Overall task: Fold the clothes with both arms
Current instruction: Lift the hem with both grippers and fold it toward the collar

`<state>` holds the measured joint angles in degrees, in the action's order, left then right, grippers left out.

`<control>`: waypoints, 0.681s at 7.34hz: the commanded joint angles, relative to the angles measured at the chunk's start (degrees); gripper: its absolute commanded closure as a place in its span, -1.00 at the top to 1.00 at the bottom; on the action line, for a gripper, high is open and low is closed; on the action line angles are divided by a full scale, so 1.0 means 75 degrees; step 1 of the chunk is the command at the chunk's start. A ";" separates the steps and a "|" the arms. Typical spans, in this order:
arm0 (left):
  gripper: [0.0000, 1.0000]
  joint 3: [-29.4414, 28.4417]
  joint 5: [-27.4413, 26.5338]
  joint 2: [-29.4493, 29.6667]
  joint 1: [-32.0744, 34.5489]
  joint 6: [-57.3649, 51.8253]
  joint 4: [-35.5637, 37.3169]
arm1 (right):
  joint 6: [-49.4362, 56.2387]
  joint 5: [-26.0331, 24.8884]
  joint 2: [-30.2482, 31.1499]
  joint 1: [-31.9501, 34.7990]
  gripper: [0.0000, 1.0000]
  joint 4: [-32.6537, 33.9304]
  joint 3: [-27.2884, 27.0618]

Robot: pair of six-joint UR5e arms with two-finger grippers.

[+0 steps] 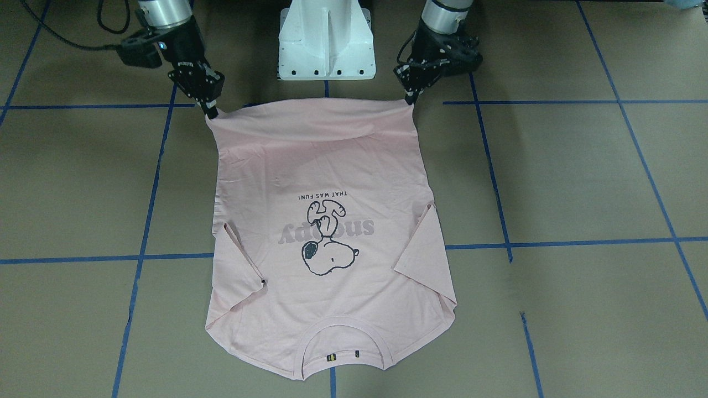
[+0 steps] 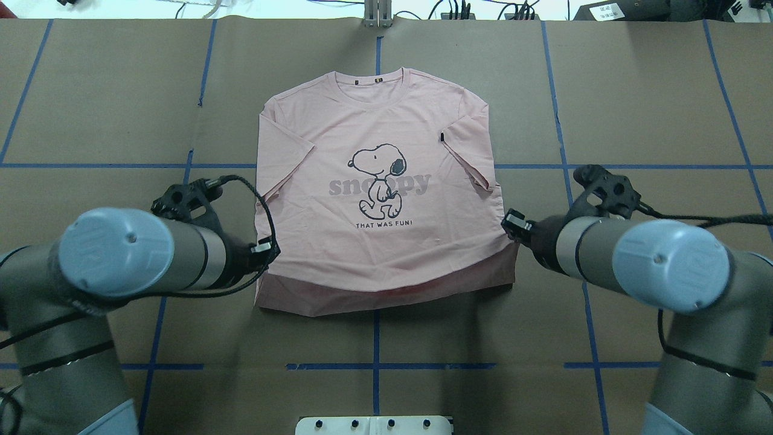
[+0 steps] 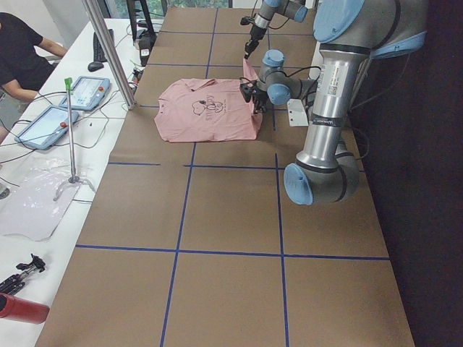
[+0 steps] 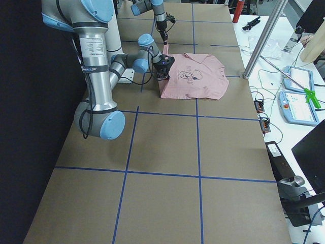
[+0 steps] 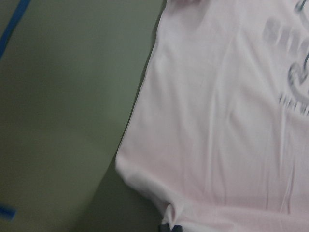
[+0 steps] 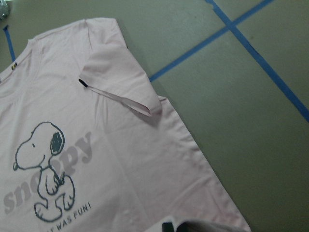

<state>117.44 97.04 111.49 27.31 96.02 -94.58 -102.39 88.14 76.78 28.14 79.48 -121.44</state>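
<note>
The left gripper [image 1: 410,100] is pinched shut on one hem corner of the pink T-shirt [image 1: 354,166], and the right gripper [image 1: 212,113] is clamped on the other corner. The hem stretches between the two pairs of fingers. From them the shirt runs away print-up across the brown table [image 1: 581,177], with its collar at the far end.

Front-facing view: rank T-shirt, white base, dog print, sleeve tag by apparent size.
1. T-shirt
2. white base, though the frame's top edge cuts it off
3. dog print
4. sleeve tag, just a speck
</note>
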 commanded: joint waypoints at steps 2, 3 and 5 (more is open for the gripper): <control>-1.00 -0.2597 -0.0013 0.1258 0.1605 -0.0999 -0.1129 | 0.1320 0.0447 -0.2228 0.1587 -1.00 0.0067 0.2976; -1.00 -0.2743 -0.0048 0.1330 0.2015 -0.1535 -0.1251 | 0.1834 0.0702 -0.2465 0.2067 -1.00 0.0067 0.3414; -1.00 -0.2803 -0.0060 0.1564 0.2369 -0.1622 -0.1264 | 0.2132 0.1149 -0.3120 0.2551 -1.00 0.0078 0.4129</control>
<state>97.13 96.65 122.15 43.20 84.71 -103.63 -87.89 95.15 56.52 45.12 80.04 -94.32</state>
